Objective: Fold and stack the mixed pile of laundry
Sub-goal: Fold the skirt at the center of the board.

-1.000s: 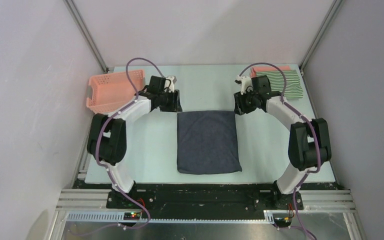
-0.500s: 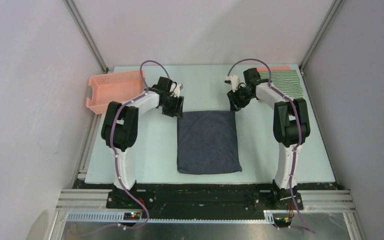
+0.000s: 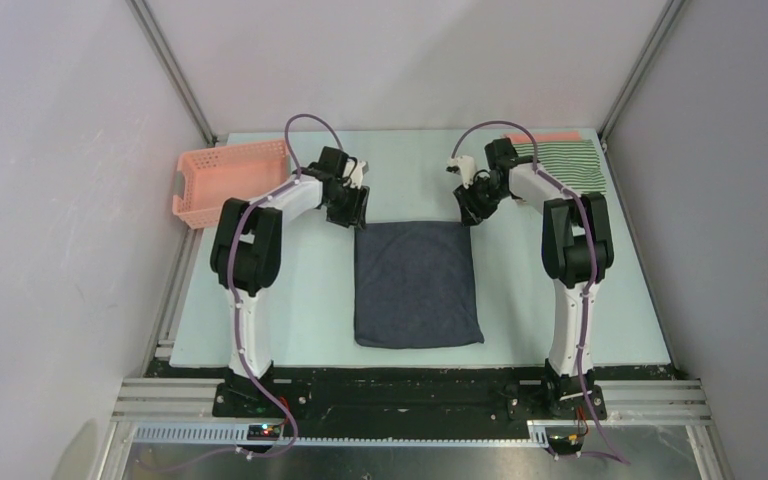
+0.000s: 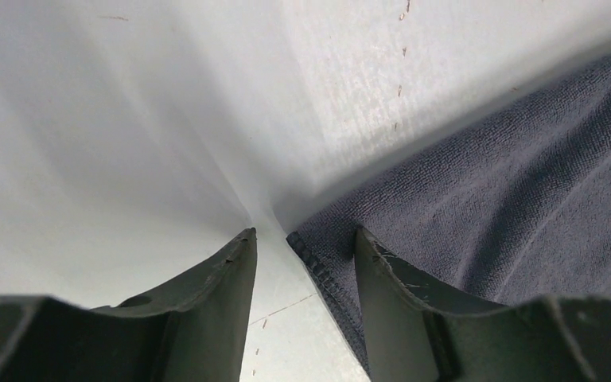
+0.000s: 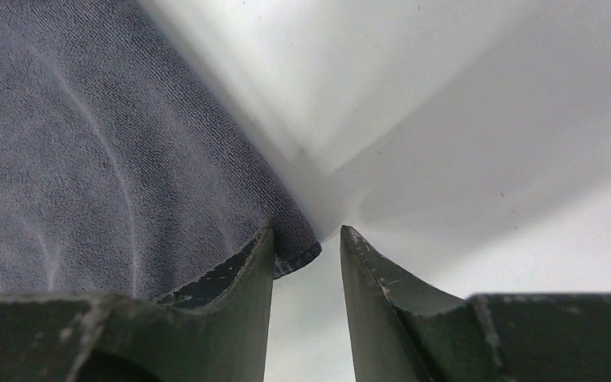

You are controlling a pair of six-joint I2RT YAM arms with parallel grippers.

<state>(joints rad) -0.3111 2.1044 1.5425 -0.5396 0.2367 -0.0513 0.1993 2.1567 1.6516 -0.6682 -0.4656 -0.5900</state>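
Note:
The dark navy-grey garment lies folded flat in a rectangle mid-table. My left gripper is down at its far left corner, jaws open. In the left wrist view the hemmed corner sits between the fingers of the left gripper, one tip on the cloth and one on bare table. My right gripper is at the far right corner, open as well. In the right wrist view that corner pokes into the gap of the right gripper. The green-and-white striped garment lies folded at the back right on the salmon-pink shirt.
A pink plastic lattice basket stands at the back left of the pale table. Both arms reach far out, elbows raised beside the dark garment. Grey walls close in the table on three sides.
Both arms were already reaching out, and both grippers have come inward and down onto the far corners of the dark garment. The garment itself has not moved.

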